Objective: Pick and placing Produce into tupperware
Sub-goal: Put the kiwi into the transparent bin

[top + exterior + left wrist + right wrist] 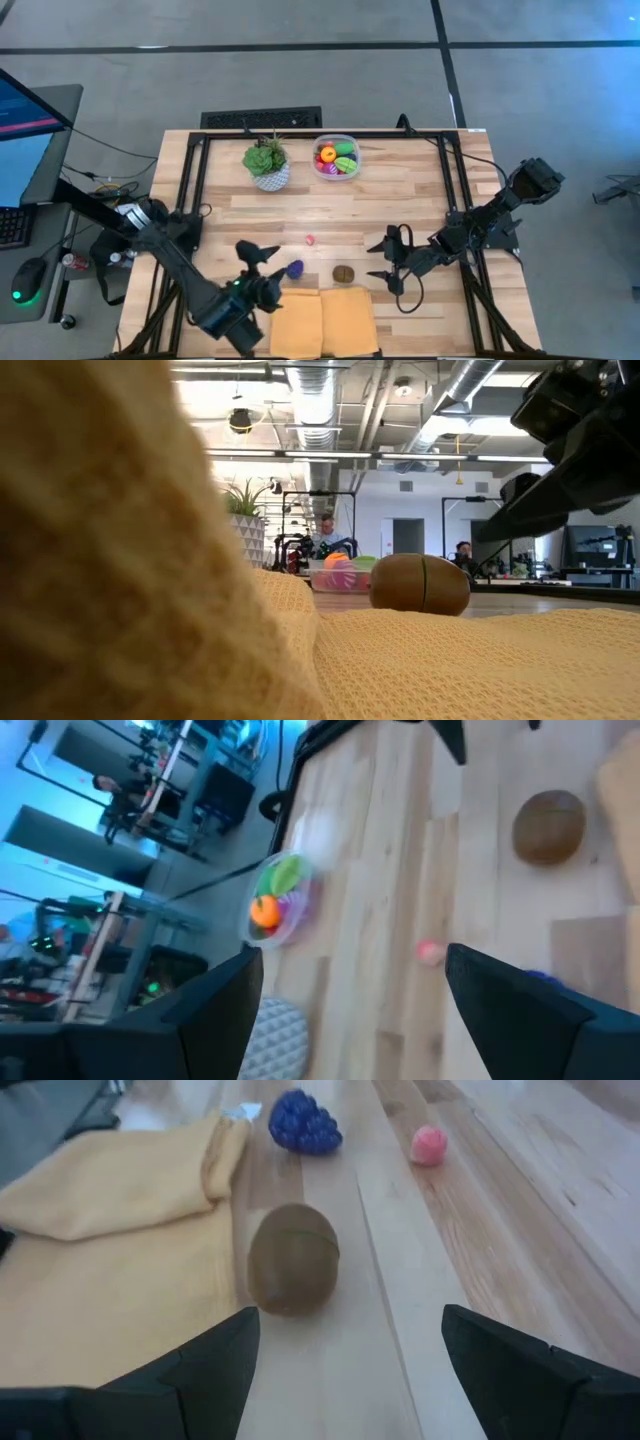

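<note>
- Yellow cloth (430, 660) lies at the bench's front edge, and a brown fruit (292, 1258) sits just beside it.
- Right fingers (385, 259) are spread wide, empty, near that brown fruit.
- Left fingers (262, 262) are spread wide too, empty, beside the purple grapes (294, 269).
- 1 pink piece (311, 240) lies alone.
- Tupperware (336, 157) at the back, beside the plant (266, 162), holds colourful produce.

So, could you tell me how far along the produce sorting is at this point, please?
Partly done: the clear container already holds several pieces. Nothing is in hand; the right gripper is open beside the brown piece, and the left gripper is open near the purple grapes. Left on the table: the brown piece, the grapes and a small pink piece.
</note>
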